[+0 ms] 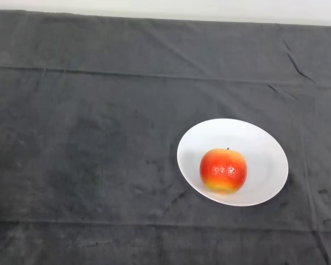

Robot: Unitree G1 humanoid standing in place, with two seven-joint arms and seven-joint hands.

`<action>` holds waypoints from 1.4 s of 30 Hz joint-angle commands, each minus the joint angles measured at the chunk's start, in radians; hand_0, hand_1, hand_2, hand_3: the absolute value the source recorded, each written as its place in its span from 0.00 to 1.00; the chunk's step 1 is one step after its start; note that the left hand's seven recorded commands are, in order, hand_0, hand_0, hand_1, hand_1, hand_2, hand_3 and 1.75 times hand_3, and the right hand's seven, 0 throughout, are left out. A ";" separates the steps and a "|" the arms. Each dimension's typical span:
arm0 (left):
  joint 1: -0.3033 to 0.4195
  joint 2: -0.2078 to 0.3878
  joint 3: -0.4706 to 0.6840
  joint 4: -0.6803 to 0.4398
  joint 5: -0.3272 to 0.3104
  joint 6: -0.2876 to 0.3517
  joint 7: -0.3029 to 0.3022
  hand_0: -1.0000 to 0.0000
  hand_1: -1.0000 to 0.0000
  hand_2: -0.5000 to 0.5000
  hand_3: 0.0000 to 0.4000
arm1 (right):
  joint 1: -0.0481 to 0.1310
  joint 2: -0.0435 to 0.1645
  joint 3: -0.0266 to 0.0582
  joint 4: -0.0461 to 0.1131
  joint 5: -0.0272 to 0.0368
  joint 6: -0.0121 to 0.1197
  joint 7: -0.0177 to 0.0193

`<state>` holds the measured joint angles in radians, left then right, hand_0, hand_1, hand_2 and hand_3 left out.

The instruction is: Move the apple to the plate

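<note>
A red and yellow apple (223, 170) sits upright on a white plate (265, 149), towards the plate's near side, its stem pointing up. The plate lies on the dark cloth to the right of the middle of the view.
The dark cloth (88, 143) covers the whole table, with folds running across it. The table's far edge (165, 16) meets a pale wall at the top of the view.
</note>
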<state>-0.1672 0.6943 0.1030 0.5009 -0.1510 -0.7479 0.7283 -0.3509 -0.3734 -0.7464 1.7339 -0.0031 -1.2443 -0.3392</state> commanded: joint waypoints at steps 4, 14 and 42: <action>-0.020 -0.028 0.059 0.027 0.033 0.002 -0.008 1.00 1.00 0.50 0.00 | 0.037 0.128 -0.0043 0.067 0.0015 0.063 0.0020; -0.015 -0.053 0.086 -0.009 0.063 0.029 -0.023 1.00 1.00 0.50 0.00 | 0.037 0.128 -0.0039 0.066 0.0021 0.064 0.0022; -0.019 -0.108 0.155 -0.036 0.117 0.048 -0.085 1.00 1.00 0.50 0.00 | 0.037 0.129 -0.0021 0.065 0.0042 0.065 0.0026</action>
<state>-0.1682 0.5936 0.2197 0.5089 -0.0542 -0.7069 0.6522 -0.3509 -0.3734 -0.7461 1.7336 -0.0030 -1.2435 -0.3391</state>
